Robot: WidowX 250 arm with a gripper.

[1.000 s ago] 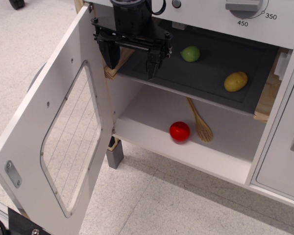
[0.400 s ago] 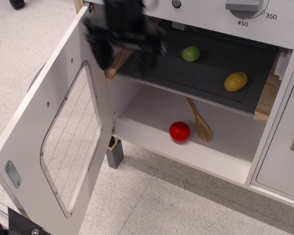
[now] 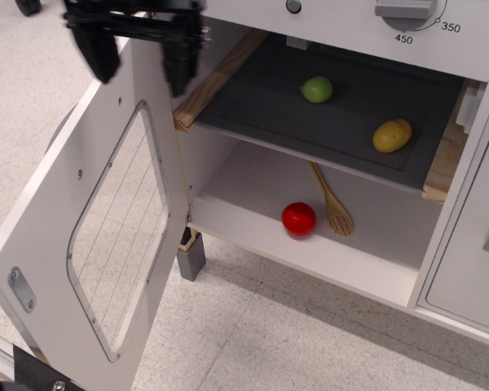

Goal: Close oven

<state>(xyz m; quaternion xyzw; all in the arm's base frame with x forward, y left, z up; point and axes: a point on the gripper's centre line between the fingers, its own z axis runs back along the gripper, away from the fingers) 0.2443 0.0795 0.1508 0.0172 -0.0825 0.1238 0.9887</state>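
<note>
The white toy oven (image 3: 326,244) stands open. Its big door (image 3: 45,269) with the wire-lined window (image 3: 118,236) swings out to the left, inner face toward me. The dark grey tray (image 3: 334,122) sits on light wood rails. My black gripper (image 3: 138,69) is at the top left, above the door's upper edge. Its two fingers (image 3: 179,69) are spread apart, one on each side of the door's top edge, holding nothing. The door's handle is hidden on the outer face.
A green ball (image 3: 316,89) and a yellow lemon (image 3: 391,136) lie on the tray. A red ball (image 3: 298,218) and a wooden spatula (image 3: 332,204) lie on the oven floor. A narrow white cabinet door (image 3: 473,269) is at the right. Temperature dial (image 3: 407,10) at top.
My gripper has moved left, out from in front of the tray to over the top edge of the open door. The door and the items inside have not moved.
</note>
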